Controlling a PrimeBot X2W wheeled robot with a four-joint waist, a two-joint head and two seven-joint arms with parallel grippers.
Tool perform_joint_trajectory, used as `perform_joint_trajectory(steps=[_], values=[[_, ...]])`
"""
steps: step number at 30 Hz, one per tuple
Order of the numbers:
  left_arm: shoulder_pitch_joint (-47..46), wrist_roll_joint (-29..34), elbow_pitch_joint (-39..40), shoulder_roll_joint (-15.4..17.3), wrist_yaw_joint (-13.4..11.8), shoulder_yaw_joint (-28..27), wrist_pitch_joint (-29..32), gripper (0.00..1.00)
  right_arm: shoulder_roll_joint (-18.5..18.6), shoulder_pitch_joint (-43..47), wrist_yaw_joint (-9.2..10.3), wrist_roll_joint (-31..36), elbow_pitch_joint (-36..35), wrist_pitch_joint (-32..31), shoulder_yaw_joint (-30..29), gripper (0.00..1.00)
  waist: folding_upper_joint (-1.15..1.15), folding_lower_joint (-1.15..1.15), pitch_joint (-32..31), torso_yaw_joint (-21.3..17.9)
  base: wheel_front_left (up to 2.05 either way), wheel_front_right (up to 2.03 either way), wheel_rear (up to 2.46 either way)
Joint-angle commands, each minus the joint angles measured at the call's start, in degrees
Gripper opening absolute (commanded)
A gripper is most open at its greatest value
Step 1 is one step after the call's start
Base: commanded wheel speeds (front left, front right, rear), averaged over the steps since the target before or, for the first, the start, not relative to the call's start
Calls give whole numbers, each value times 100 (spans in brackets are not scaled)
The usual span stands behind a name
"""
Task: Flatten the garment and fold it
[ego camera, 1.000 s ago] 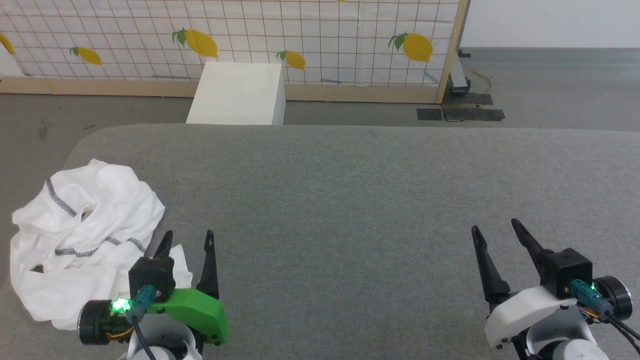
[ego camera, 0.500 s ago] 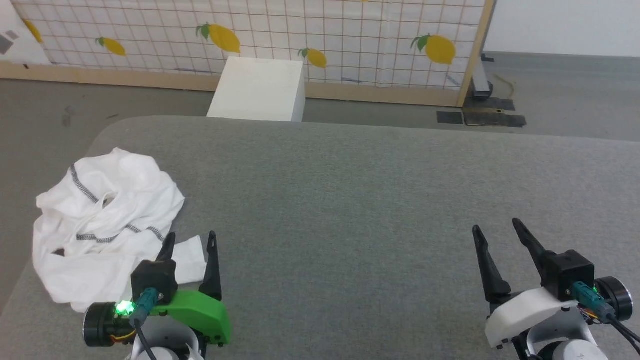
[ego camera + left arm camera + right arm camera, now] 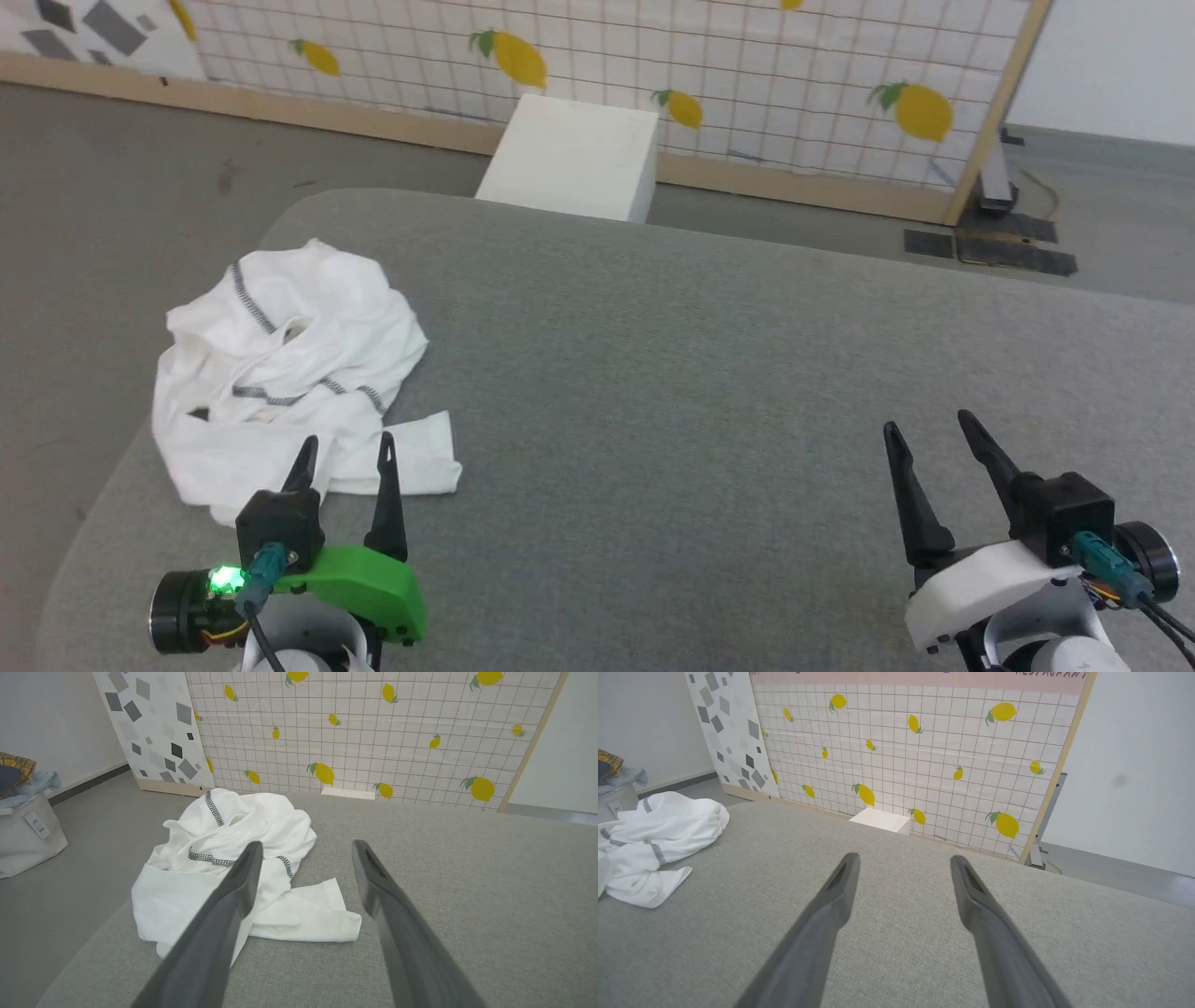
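Observation:
The garment [image 3: 289,373] lies crumpled in a white heap with grey stitched seams near the left edge of the grey table [image 3: 700,392]. One sleeve end sticks out toward the front right of the heap. In the left wrist view the garment [image 3: 243,858] sits just beyond the fingertips. My left gripper [image 3: 344,450] is open, at the heap's near edge, holding nothing. My right gripper [image 3: 924,425] is open over bare table at the lower right, far from the cloth. In the right wrist view the garment [image 3: 658,844] lies at the far left.
A rigid white box [image 3: 569,159] stands on the floor behind the table, before a lemon-patterned grid screen [image 3: 653,56]. The table's left edge runs close to the garment. A bin with clothes [image 3: 23,812] stands on the floor at the left.
The head view has swung left, so the garment, box and screen shift right in the picture. Neither gripper has visibly changed; both stay open.

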State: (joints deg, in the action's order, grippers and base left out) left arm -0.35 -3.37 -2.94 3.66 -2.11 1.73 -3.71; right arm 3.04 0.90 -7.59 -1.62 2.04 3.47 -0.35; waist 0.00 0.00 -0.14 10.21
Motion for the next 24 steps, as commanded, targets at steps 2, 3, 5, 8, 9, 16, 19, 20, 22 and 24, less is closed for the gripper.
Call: perform_joint_trajectory(steps=[2, 3, 5, 8, 9, 16, 19, 20, 22, 24], values=[[-72, -106, -22, 50, -65, 15, -76, 100, -6, -93, 3, -71, 34, 77, 6, 100, 0, 0, -10, 191, -28, -28, -28], [-70, -115, -25, 51, -80, 21, -89, 100, -6, -96, 3, -79, 41, 91, 7, 100, 0, 0, -11, 225, -26, -26, -26], [-65, -132, -29, 51, -109, 34, -113, 100, -6, -98, 3, -93, 51, 116, 7, 100, 0, 0, -10, 285, -23, -23, -23], [-59, -155, -35, 50, -146, 58, -147, 100, -6, -102, 3, -102, 57, 152, -2, 100, 0, 0, -2, 370, -18, -18, -18], [-57, -165, -39, 51, -161, 66, -160, 100, -6, -103, 3, -107, 59, 166, -4, 100, 0, 0, 2, 402, -13, -13, -13], [-54, -240, -55, 49, -260, 104, -243, 100, -7, -125, 4, -130, 71, 248, 10, 100, 0, 0, 41, 604, -5, -5, -5], [-52, -273, -61, 48, -302, 109, -277, 100, -8, -139, 4, -136, 81, 279, 23, 100, 0, 0, 60, 678, 0, 0, 0], [-51, -285, -62, 47, -318, 112, -290, 100, -8, -141, 4, -138, 84, 290, 25, 100, 0, 0, 66, 707, 0, 0, 0], [-50, -309, -70, 45, -343, 118, -314, 100, -8, -144, 4, -140, 92, 310, 27, 100, 0, 0, 75, 757, 0, 0, 0], [-51, -332, -78, 43, -366, 126, -337, 100, -8, -145, 5, -142, 94, 326, 26, 100, 0, 0, 81, 805, 0, 0, 0]])
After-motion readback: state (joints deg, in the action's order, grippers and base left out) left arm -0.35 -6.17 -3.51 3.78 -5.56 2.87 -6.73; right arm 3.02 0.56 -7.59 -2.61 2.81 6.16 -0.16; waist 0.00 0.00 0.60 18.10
